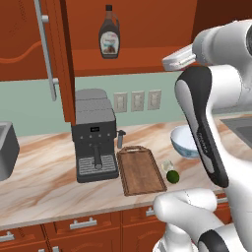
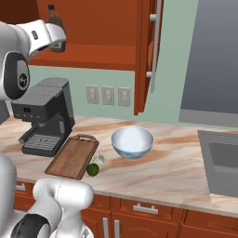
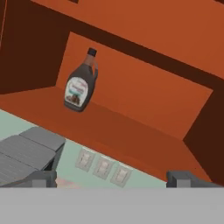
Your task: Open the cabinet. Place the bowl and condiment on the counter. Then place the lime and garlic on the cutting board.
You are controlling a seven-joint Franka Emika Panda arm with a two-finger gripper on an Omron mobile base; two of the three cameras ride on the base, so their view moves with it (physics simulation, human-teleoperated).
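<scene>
Your two-finger gripper [image 3: 111, 178] is fully open and holds nothing. Align it with the small dark brown syrup bottle [image 3: 80, 83], upright on the shelf of the open reddish-brown wall cabinet [image 1: 138, 66], and close around the body below the narrow neck. The shelf holds this bottle alone. The glossy white bowl [image 2: 132, 142] sits empty on the veined beige counter [image 2: 172, 167].

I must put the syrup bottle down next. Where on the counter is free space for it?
Bare counter lies between the bowl and the sink. It is crowded around the cutting board: coffee machine to the left, lime and garlic beside it.
</scene>
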